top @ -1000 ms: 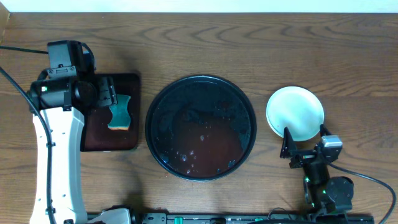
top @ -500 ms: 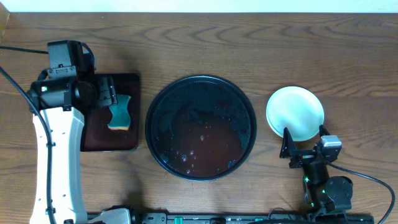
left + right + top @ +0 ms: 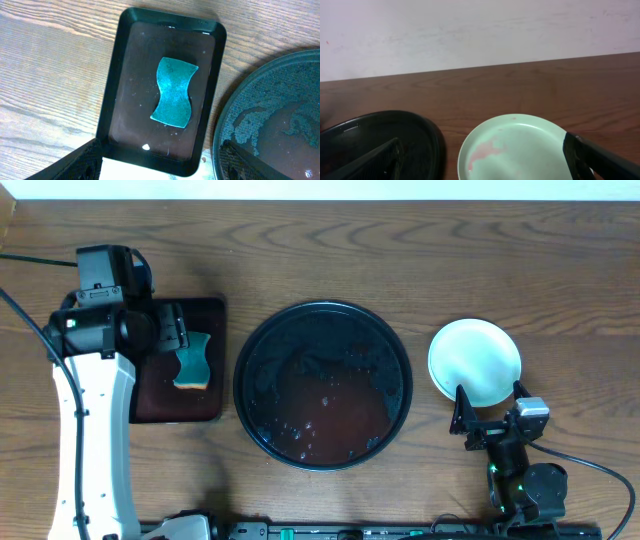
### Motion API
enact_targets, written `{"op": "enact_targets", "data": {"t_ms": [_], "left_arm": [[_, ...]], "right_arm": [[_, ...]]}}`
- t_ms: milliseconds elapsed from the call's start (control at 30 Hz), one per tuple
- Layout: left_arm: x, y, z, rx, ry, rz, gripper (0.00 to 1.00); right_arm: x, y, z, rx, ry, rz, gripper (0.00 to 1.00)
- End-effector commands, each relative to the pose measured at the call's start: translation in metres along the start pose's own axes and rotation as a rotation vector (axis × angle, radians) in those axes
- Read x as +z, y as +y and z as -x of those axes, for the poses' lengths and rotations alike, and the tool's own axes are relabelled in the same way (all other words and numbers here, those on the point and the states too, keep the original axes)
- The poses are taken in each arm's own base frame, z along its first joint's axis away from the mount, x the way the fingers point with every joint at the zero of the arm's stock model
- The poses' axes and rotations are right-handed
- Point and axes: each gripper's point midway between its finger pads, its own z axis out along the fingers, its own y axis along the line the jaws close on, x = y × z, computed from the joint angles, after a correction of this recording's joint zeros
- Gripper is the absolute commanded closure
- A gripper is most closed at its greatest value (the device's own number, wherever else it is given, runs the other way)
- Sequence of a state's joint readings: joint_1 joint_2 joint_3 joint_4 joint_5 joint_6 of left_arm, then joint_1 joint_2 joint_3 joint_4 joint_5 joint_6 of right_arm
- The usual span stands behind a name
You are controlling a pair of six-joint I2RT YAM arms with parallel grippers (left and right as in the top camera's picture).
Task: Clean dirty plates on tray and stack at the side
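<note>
Overhead: large round black tray (image 3: 270, 350) is flanked by a pink-smeared pale mint round plate (image 3: 520, 142) and a teal sponge (image 3: 192, 360); left gripper (image 3: 172, 328) and right gripper (image 3: 490, 414) are held open, empty.

From overhead, the mint plate (image 3: 475, 358) shows a thin second rim at its near left. How many plates lie under it cannot be told. Its near edge is behind the right gripper (image 3: 489, 396). The left arm (image 3: 95, 410) covers the left side of the rectangular tray (image 3: 175, 405).

The right wrist view cuts off the plate's near rim at the bottom edge. Most of the round tray (image 3: 380, 135) is lost at the left and bottom edges. The fingers (image 3: 600, 160) show only as dark wedges in the lower corners.

In the left wrist view the round tray runs off the right and bottom edges. The left finger covers the rectangular tray's near left corner. A white speck (image 3: 146, 147) on its floor is too small to identify.
</note>
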State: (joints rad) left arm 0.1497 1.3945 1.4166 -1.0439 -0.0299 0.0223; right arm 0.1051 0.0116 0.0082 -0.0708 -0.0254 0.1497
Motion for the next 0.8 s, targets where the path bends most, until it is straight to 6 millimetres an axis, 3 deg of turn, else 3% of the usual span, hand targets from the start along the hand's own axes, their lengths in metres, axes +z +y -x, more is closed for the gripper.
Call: {"op": "enact_targets", "data": {"t_ms": [0, 167, 400, 633, 767], "left_arm": [[-0.023, 0.005, -0.002, -0.018, -0.065, 0.011, 0.25], [-0.049, 0.000, -0.010, -0.012, -0.205, -0.019, 0.25], [-0.082, -0.020, -0.027, 0.010, -0.632, -0.119, 0.25], [-0.069, -0.019, -0.062, -0.008, -0.859, -0.148, 0.25], [-0.058, -0.021, -0.072, -0.012, -0.955, -0.166, 0.25]], "right_arm": [[0.000, -0.002, -0.001, 0.013, -0.001, -0.009, 0.01], [0.000, -0.002, -0.001, 0.014, -0.001, -0.009, 0.01], [0.000, -0.002, -0.001, 0.013, -0.001, -0.010, 0.01], [0.000, -0.002, -0.001, 0.014, -0.001, -0.009, 0.01], [0.000, -0.002, -0.001, 0.014, -0.001, -0.009, 0.01]]}}
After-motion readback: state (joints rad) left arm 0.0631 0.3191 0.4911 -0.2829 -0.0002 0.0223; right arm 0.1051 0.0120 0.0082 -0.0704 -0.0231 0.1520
